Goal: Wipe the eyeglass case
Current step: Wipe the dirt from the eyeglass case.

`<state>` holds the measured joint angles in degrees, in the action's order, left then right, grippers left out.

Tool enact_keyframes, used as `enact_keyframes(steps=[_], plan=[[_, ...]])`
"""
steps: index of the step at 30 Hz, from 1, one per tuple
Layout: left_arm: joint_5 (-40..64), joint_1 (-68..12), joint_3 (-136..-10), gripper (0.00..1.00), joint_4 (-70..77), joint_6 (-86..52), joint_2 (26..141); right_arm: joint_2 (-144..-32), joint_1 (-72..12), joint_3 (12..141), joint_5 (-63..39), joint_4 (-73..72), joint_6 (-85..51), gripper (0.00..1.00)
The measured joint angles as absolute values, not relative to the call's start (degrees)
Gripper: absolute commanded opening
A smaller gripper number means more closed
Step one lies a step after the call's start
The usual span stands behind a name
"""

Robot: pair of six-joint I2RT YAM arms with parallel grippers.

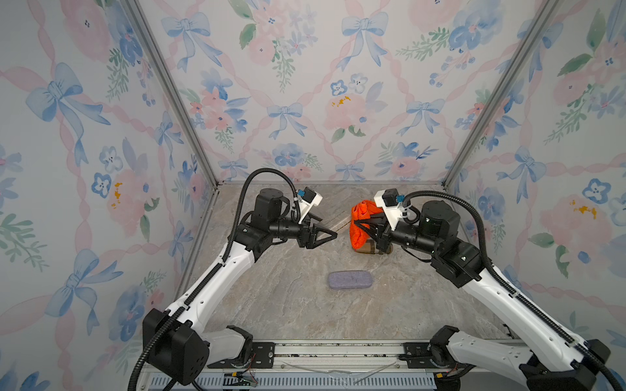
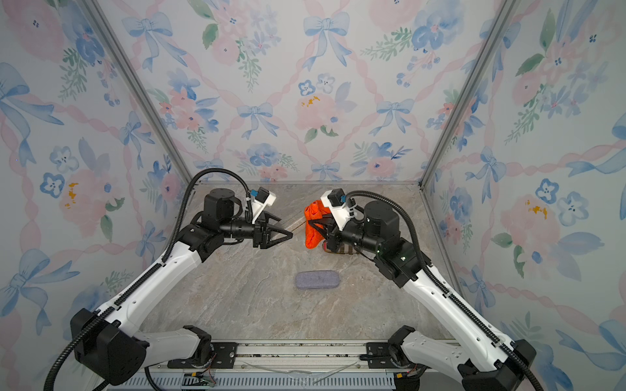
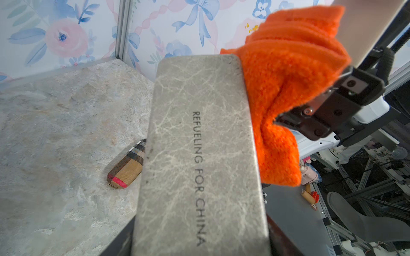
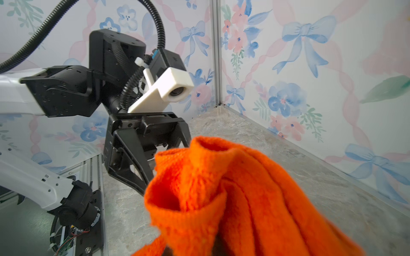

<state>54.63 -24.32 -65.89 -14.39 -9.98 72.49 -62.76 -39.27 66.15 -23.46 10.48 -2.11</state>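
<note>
Surface (image 1: 271, 304) lies below. Grey eyeglass case (image 3: 199, 155), printed "REFUELING FOR CHINA" along its length, sits gripped in left claw (image 1: 328, 226), about half open, long axis pointing at orange cloth (image 3: 286, 77), which right claw (image 3: 282, 120) pinches fully closed.

a marble-patterned tabletop (image 1: 271, 311) is seen in both top views. a grey-blue felt eyeglass case (image 1: 351, 280) is laid flat on it near the front centre. a plaid eyeglass case (image 3: 127, 168) is laid farther back, towards the right, well apart from it and partly hidden from above.
</note>
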Motion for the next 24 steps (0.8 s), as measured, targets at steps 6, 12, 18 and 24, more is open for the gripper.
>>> enact_keyframes(steps=[6, 12, 18, 24], plan=[[54.4, -24.1, -65.9, 0.39, -14.3, -10.0, 72.5, -67.1, -42.1, 68.6, -25.4, 11.3, -1.6, 0.00], [51.4, -23.6, -65.6, 0.39, -14.3, -10.6, 72.5, -68.0, -30.9, 71.9, -31.6, 16.1, -2.1, 0.00], [50.2, -24.3, -63.9, 0.36, -14.3, -6.5, 70.3, -68.1, -21.5, 76.4, -31.0, 23.0, -5.2, 0.00], [52.0, -25.3, -63.6, 0.37, -14.3, 1.0, 67.4, -68.4, -16.4, 82.0, -38.9, 27.4, -9.5, 0.00]])
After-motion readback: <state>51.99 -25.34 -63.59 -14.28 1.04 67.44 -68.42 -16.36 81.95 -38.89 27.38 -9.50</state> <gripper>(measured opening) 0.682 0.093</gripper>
